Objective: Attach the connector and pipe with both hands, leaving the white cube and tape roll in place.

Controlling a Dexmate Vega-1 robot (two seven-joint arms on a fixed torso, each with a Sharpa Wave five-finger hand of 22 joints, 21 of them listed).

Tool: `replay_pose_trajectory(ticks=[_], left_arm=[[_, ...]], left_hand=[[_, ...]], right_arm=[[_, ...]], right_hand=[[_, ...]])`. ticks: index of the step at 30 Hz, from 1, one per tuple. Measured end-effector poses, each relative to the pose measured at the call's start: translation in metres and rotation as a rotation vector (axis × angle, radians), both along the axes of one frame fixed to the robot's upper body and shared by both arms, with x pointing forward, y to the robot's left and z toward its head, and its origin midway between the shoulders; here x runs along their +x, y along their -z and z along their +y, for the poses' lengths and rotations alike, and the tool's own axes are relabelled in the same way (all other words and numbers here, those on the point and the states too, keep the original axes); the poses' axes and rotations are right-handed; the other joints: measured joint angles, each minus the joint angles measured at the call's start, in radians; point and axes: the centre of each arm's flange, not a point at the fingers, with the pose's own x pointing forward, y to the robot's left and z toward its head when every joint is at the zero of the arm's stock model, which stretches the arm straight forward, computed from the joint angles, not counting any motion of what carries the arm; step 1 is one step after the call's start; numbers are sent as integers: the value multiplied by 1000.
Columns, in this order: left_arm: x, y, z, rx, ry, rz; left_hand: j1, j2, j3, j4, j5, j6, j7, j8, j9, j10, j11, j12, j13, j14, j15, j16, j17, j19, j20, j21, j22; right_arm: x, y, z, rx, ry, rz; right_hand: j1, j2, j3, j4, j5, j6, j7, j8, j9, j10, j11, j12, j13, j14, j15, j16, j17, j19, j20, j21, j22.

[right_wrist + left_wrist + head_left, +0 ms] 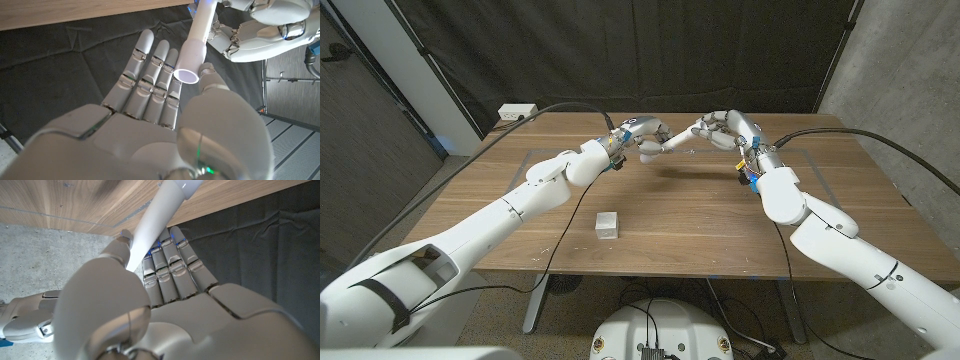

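Both hands are raised over the far middle of the table and face each other with a gap between. My left hand (640, 135) grips a white pipe (150, 225) between thumb and fingers. My right hand (725, 130) pinches a white connector (192, 57), a wider sleeve with an open round end, between thumb and fingers. The pipe (205, 17) runs straight out of the connector toward the left hand (265, 30), so the two parts are in line and touching. The small white cube (608, 224) sits on the table nearer me, apart from both hands.
The wooden table (529, 260) has a faint rectangular outline marked on it. A white power strip (517, 112) lies by its far left corner. A black curtain hangs behind, with a concrete wall at the right. A black cable trails from each forearm.
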Motion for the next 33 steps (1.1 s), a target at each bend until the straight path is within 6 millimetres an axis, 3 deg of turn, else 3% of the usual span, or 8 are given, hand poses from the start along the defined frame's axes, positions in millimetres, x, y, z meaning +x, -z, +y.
replay_pose_trajectory(ticks=[23,26,33], left_arm=[[1,-10,-8,18,17,-11],[1,-10,-9,20,19,-13],[0,-11,-11,20,24,-16]], left_hand=[[0,0,0,0,1,0,7,0,8,3,3,0,6,3,3,9,-1,0,0,0,0],[0,0,0,0,1,0,7,0,8,4,4,0,10,3,3,10,-1,0,0,0,0],[0,0,0,0,2,-1,7,1,8,4,4,0,10,4,3,10,-1,0,0,7,0]], right_arm=[[7,-3,8,-35,14,16],[8,-4,8,-45,18,28],[10,-5,10,-65,16,54]], right_hand=[[-3,3,-5,6,-1,0,0,-7,14,9,-2,-8,0,5,-2,-4,4,-7,3,14,0],[-3,3,19,31,-3,0,0,-7,15,11,-1,-8,0,9,-2,-4,5,-7,3,14,0],[-3,3,19,36,0,0,0,-7,23,16,-5,-8,0,10,-3,-4,5,-7,3,20,-2]])
